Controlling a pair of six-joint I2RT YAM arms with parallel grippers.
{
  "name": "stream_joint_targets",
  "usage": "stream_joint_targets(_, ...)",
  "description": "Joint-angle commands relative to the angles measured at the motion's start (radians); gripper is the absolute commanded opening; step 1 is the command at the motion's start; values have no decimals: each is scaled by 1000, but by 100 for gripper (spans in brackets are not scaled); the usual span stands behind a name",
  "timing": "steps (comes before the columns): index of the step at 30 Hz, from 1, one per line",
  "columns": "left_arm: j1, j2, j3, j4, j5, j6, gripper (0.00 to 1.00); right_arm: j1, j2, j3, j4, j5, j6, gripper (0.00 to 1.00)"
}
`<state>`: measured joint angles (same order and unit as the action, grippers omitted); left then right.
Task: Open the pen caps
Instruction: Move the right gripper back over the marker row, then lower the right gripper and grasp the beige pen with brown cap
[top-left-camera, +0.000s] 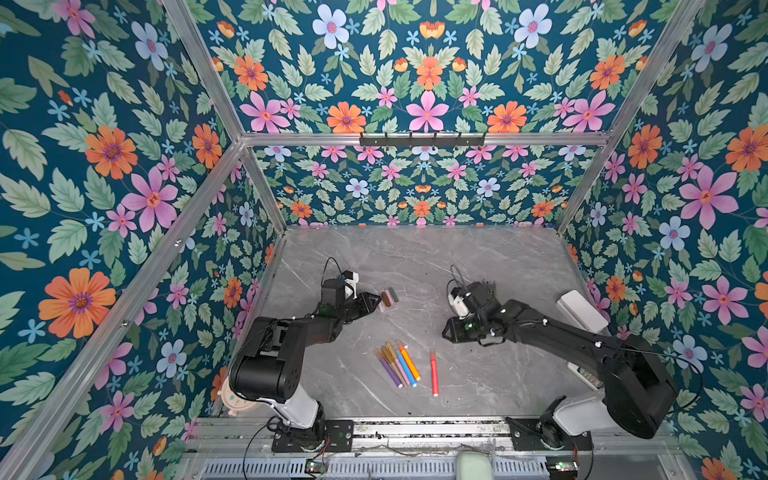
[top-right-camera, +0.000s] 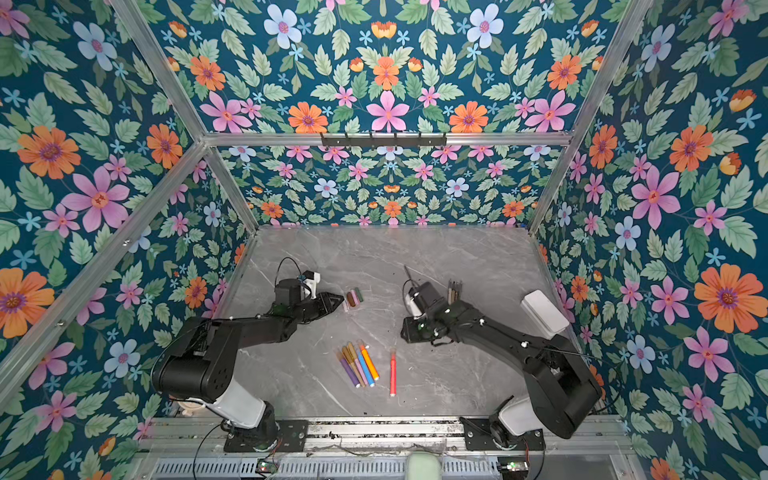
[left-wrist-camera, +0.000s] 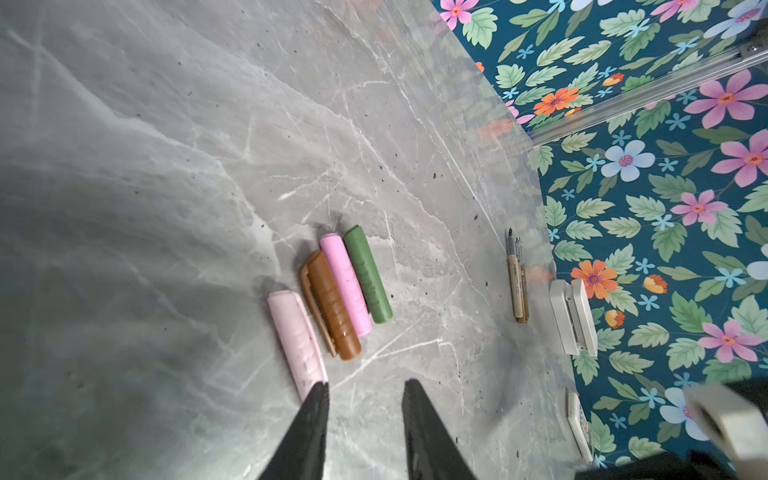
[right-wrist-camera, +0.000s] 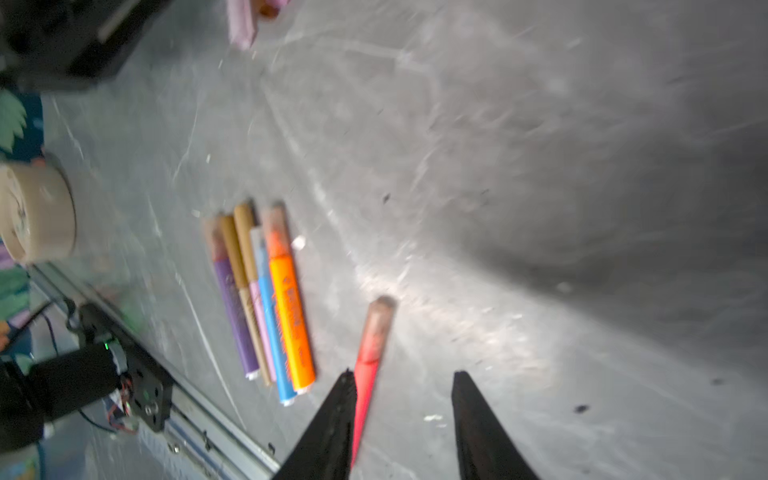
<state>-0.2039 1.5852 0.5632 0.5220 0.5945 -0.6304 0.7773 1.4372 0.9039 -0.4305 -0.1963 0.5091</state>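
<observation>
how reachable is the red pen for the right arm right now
Probably yes: the red pen lies alone, apart from the other pens, just beside the arm's open jaws, with nothing in between.

Both top views are bright, evenly lit and sharp. The left wrist view is crisp at centre: the pen caps (left-wrist-camera: 332, 291) cast short soft shadows, and the tabletop (left-wrist-camera: 166, 166) mirrors the wallpaper (left-wrist-camera: 665, 208) along its edge. The right wrist view is motion-blurred, the pens (right-wrist-camera: 266, 299) smeared, with a pale glare streak beside a broad dark shadow.

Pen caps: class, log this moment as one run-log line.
left gripper: open, empty | right gripper: open, empty | pen caps: four loose | pens: six capped
</observation>
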Motion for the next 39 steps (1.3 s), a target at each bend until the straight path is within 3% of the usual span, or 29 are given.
stream_joint_targets(1, 2, -71, -48, 102, -32, -12, 40, 159, 16, 36, -37, 184, 87, 38)
stream_joint_targets(4, -1, -277, -162, 195, -122, 4, 45, 281, 97, 120, -76, 224, 98, 38)
stream_joint_targets(7, -14, -529, -240, 125, -302, 70, 70, 353, 195, 202, -110, 250, 102, 37)
stream_joint_targets(10, -14, -684, -303, 86, -441, 70, 99, 397, 302, 270, -110, 238, 109, 25)
stream_joint_targets(16, -14, -746, -314, 29, -569, 63, 100, 448, 450, 421, -175, 245, 105, 19)
stream_joint_targets(39, -14, -752, -305, 13, -536, 70, 100, 455, 539, 482, -244, 255, 143, 20)
